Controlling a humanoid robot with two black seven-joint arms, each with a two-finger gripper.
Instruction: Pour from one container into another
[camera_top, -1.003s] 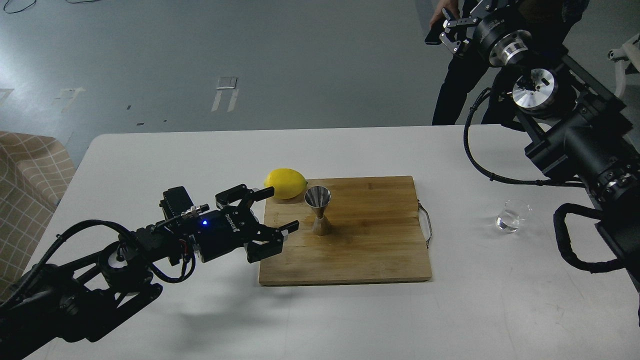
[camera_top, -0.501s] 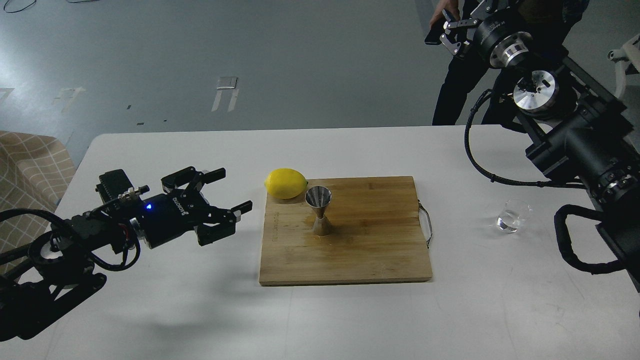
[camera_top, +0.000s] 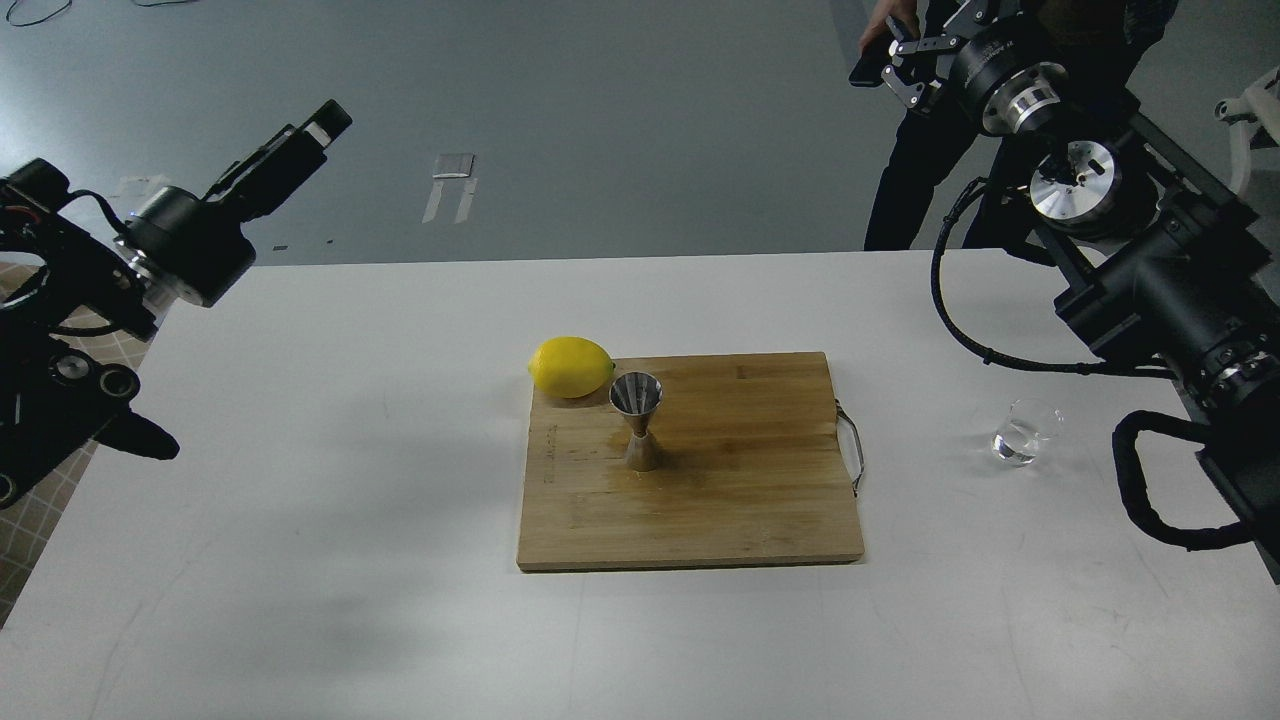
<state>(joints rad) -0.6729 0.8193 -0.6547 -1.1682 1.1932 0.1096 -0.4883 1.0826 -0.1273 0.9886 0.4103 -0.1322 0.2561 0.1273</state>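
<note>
The clear glass tumbler (camera_top: 1025, 432) stands upright on the white table at the right, below my right arm, with nothing gripping it. The steel hourglass jigger (camera_top: 637, 420) stands upright on the wooden cutting board (camera_top: 740, 500) in the middle. My left gripper (camera_top: 322, 120) is raised off the table's far left corner and points up and right; its fingers overlap from this angle. My right gripper (camera_top: 897, 68) hangs high at the top right, well beyond the tumbler, its fingers apart and holding nothing.
A yellow lemon (camera_top: 571, 367) rests at the board's back left corner, close to the jigger. A person in dark clothes (camera_top: 920, 170) stands behind the table's far right edge, holding a phone. A checked cloth (camera_top: 40, 500) lies off the table's left side.
My left arm has pulled back from the cutting board's left edge, swung left and risen well above the table. The right arm, tumbler and jigger have stayed put.
</note>
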